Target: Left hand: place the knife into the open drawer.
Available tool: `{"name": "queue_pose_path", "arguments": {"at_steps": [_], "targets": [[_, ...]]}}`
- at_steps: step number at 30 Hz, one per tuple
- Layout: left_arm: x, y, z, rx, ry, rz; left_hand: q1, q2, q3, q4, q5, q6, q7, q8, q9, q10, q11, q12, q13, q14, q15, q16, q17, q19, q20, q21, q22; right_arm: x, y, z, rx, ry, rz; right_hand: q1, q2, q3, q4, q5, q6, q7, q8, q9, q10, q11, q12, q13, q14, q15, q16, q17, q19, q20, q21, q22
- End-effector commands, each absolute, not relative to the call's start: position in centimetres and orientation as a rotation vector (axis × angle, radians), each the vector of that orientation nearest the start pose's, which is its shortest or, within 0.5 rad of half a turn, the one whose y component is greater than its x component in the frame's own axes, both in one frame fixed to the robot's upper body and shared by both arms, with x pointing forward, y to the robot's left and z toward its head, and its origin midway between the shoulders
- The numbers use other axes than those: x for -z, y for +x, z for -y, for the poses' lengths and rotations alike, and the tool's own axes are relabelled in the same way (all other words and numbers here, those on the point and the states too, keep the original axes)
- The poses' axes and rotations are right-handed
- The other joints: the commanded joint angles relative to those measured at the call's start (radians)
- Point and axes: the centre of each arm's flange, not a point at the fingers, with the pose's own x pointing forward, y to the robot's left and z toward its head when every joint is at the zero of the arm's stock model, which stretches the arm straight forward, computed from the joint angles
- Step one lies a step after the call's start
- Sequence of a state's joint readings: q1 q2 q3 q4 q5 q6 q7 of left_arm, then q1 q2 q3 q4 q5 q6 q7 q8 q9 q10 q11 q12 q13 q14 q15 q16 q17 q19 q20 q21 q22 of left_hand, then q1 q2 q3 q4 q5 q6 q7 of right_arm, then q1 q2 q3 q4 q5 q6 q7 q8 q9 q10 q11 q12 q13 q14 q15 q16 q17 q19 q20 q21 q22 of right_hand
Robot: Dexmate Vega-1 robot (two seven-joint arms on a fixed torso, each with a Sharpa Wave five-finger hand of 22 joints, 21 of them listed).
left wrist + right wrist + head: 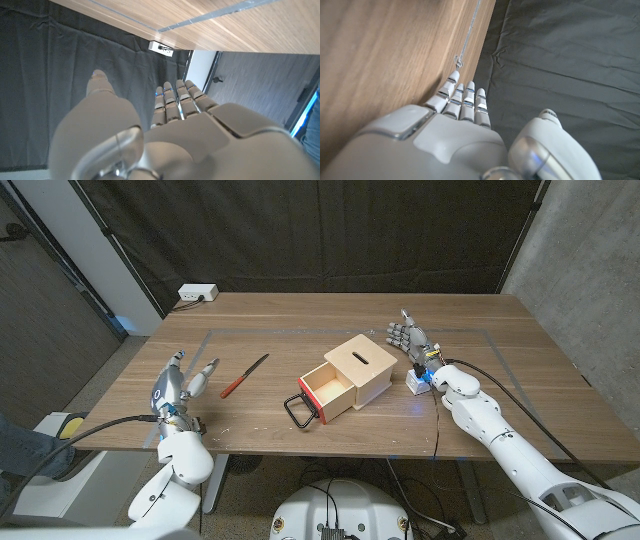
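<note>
At table, left side – left hand (178, 383): near the table's front left edge, fingers extended and apart, nothing held; left wrist view shows the fingers (176, 102) straight, thumb spread to the side.
Knife (244, 375): lies on the table just right of the left hand, apart from it; red handle toward the front edge, dark blade pointing away toward the back right. Untouched by either hand.
Drawer (328, 390): pulled open from a small light wooden box (361, 364) at table centre; red front face with a black loop handle (298, 410) facing the front edge. Interior is pale, and no contents can be made out.
Box top: carries a narrow dark slot.
Right hand (410, 336): right of the box, close to it, fingers straight and slightly apart, empty; contact with the box cannot be told. Right wrist view shows the fingers (464, 97) extended alongside the wood surface.
Table (500, 340): brown wood grain, with a thin pale line marking a rectangle around the work area.
Back left corner: a white power strip (197, 293) rests at the table's edge.
Room: black curtain (320, 230) behind the table; grey concrete wall (590, 260) on the right; grey panelled wall on the left.
</note>
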State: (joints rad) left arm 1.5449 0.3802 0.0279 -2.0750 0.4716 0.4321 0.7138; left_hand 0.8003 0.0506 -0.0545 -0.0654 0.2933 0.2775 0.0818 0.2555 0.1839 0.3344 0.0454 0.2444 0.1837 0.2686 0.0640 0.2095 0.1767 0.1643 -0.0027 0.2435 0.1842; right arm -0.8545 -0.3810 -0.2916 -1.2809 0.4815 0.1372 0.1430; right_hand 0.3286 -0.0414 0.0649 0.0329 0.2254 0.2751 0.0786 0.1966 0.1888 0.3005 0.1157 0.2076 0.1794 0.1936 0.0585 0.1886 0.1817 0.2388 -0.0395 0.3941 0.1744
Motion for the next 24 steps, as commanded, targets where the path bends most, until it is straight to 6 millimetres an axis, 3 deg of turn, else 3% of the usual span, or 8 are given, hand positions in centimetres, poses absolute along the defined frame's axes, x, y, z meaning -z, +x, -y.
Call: {"name": "queue_pose_path", "arguments": {"at_steps": [1, 9, 15, 16, 21, 24], "targets": [[11.7, 45.1, -35.1, -0.994, 0.852, 0.335, 0.019, -0.001, 0.000, -0.014, -0.007, 0.018, 0.005, 0.001, 0.006, 0.019, 0.003, 0.004, 0.006, 0.009, 0.014, 0.000, 0.003, 0.016, 0.003, 0.000, 0.003, 5.1, 67.1, 24.5, -0.304, -0.027, 0.480, 0.007, 0.004, 0.004, -0.005, -0.001, 0.005, 0.002, 0.003, 0.001, 0.010, -0.003, 0.005, 0.004, 0.011, 0.002, 0.003, 0.003, 0.005, -0.002, -0.001, 0.004], [11.8, 45.0, -35.0, -1.059, 0.910, 0.266, 0.039, -0.003, 0.001, -0.024, -0.015, 0.045, 0.010, 0.003, 0.006, 0.049, 0.009, 0.006, 0.007, 0.035, 0.054, 0.003, 0.005, 0.042, 0.009, 0.006, 0.004, 5.1, 67.2, 23.9, -0.308, -0.029, 0.470, 0.008, 0.004, 0.004, -0.006, -0.002, 0.006, 0.002, 0.003, 0.001, 0.010, -0.005, 0.005, 0.004, 0.012, 0.002, 0.004, 0.003, 0.006, -0.002, -0.004, 0.004], [11.5, 45.2, -35.3, -1.094, 0.953, 0.221, 0.060, 0.000, 0.003, -0.033, -0.024, 0.083, 0.021, 0.006, 0.007, 0.088, 0.006, 0.009, 0.009, 0.039, 0.088, -0.002, 0.007, 0.028, 0.080, -0.002, 0.006, 5.1, 67.4, 23.4, -0.310, -0.039, 0.460, 0.009, 0.005, 0.003, -0.007, -0.002, 0.006, 0.001, 0.002, 0.001, 0.010, -0.004, 0.005, 0.004, 0.012, 0.003, 0.003, 0.003, 0.006, -0.002, -0.006, 0.004], [11.4, 45.3, -35.3, -1.098, 0.958, 0.222, 0.063, 0.001, 0.003, -0.033, -0.026, 0.091, 0.020, 0.007, 0.007, 0.099, 0.002, 0.011, 0.009, 0.040, 0.090, -0.002, 0.008, 0.022, 0.083, -0.005, 0.007, 5.1, 67.4, 23.4, -0.310, -0.040, 0.459, 0.009, 0.005, 0.003, -0.007, -0.003, 0.006, 0.001, 0.002, 0.001, 0.010, -0.005, 0.005, 0.004, 0.012, 0.003, 0.003, 0.002, 0.006, -0.001, -0.007, 0.004], [10.9, 45.8, -35.2, -1.113, 0.980, 0.210, 0.086, 0.003, 0.004, -0.042, -0.036, 0.157, 0.014, 0.020, 0.008, 0.171, -0.020, 0.021, 0.011, 0.042, 0.067, -0.006, 0.007, -0.018, 0.135, -0.022, 0.008, 5.1, 67.4, 23.4, -0.307, -0.040, 0.458, 0.010, 0.005, 0.003, -0.008, -0.003, 0.006, 0.001, 0.002, 0.001, 0.010, -0.005, 0.005, 0.004, 0.012, 0.003, 0.003, 0.002, 0.006, 0.000, -0.008, 0.004], [10.5, 46.1, -34.9, -1.102, 1.013, 0.200, 0.102, 0.002, 0.006, -0.049, -0.039, 0.184, 0.002, 0.024, 0.009, 0.195, -0.031, 0.021, 0.011, 0.042, 0.032, -0.008, 0.006, -0.035, 0.124, -0.028, 0.008, 5.2, 67.3, 23.5, -0.304, -0.038, 0.457, 0.010, 0.006, 0.003, -0.008, -0.003, 0.006, 0.000, 0.002, 0.001, 0.010, -0.005, 0.005, 0.004, 0.012, 0.002, 0.003, 0.002, 0.007, 0.000, -0.009, 0.004]]}}
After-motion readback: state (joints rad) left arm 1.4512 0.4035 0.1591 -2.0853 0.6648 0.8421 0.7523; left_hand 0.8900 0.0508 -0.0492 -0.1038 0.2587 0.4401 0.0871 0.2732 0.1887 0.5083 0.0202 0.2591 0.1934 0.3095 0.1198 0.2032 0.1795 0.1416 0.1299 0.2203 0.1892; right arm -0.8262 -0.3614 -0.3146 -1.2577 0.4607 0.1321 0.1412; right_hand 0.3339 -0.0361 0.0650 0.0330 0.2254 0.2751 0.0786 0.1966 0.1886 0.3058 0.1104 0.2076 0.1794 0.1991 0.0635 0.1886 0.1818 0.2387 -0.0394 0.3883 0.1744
